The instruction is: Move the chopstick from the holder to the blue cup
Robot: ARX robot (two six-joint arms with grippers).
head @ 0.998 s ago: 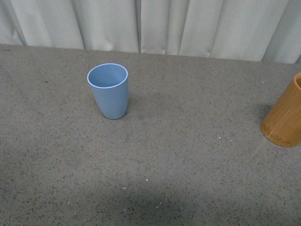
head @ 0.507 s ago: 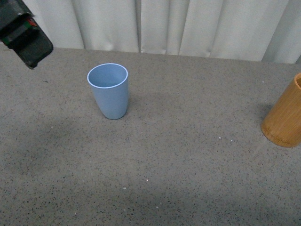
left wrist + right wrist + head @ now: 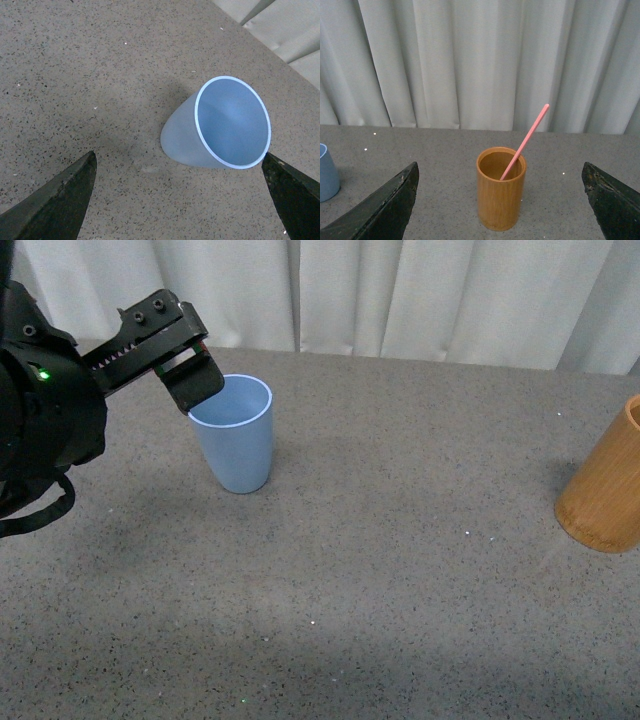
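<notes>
The blue cup [image 3: 233, 445] stands upright on the grey table; it also shows in the left wrist view [image 3: 220, 125] and is empty inside. My left gripper [image 3: 197, 365] is open just above and left of the cup's rim, its fingers [image 3: 55, 200] wide apart with the cup ahead of them. The orange-brown holder [image 3: 605, 495] stands at the right edge of the front view. In the right wrist view the holder [image 3: 501, 197] holds one pink chopstick [image 3: 527, 137] leaning right. My right gripper [image 3: 500, 167] is open and empty, well back from the holder.
White curtains [image 3: 400, 295] hang behind the table's far edge. The speckled grey tabletop [image 3: 400, 570] stretches between cup and holder. The blue cup also shows at the edge of the right wrist view [image 3: 327, 172].
My left arm has come in from the upper left and now reaches the blue cup's rim. Cup and holder have not moved.
</notes>
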